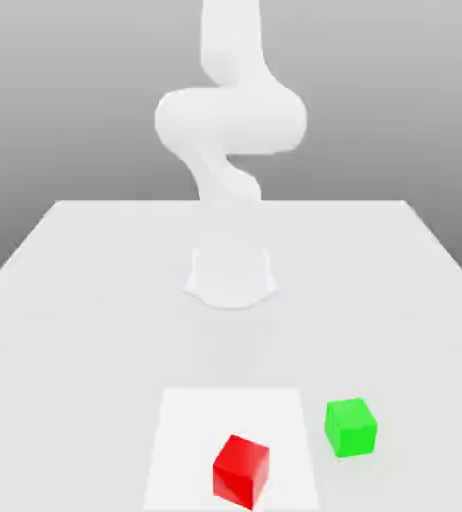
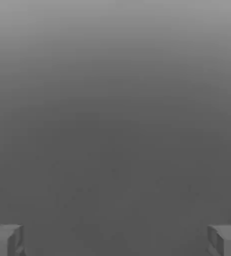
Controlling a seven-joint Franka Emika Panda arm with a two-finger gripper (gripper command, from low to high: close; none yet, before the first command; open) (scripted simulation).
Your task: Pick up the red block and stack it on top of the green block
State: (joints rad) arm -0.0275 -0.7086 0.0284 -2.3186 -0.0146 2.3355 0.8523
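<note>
Nearest the camera, the small matte bright-red cube point(image 1: 241, 471) sits on a paler square patch point(image 1: 190, 440) of the white bench point(image 1: 75, 300). Just beside that patch, toward the exterior view's right, rests the matching bright-green cube point(image 1: 351, 427), apart from the red one. Neither carries writing. Seen from the hand, the end effector point(image 2: 115, 240) is released, fingers point(image 2: 5, 240) wide, nothing between them.

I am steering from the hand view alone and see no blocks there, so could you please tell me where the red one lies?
Observer: The small matte red cube sits on a pale square patch of the white table.
Operator: And the green one?
Observer: The small matte green cube stands apart from it, toward the exterior view's right, just off that patch.
Operator: Is either stacked?
Observer: No, both rest on the table.
</note>
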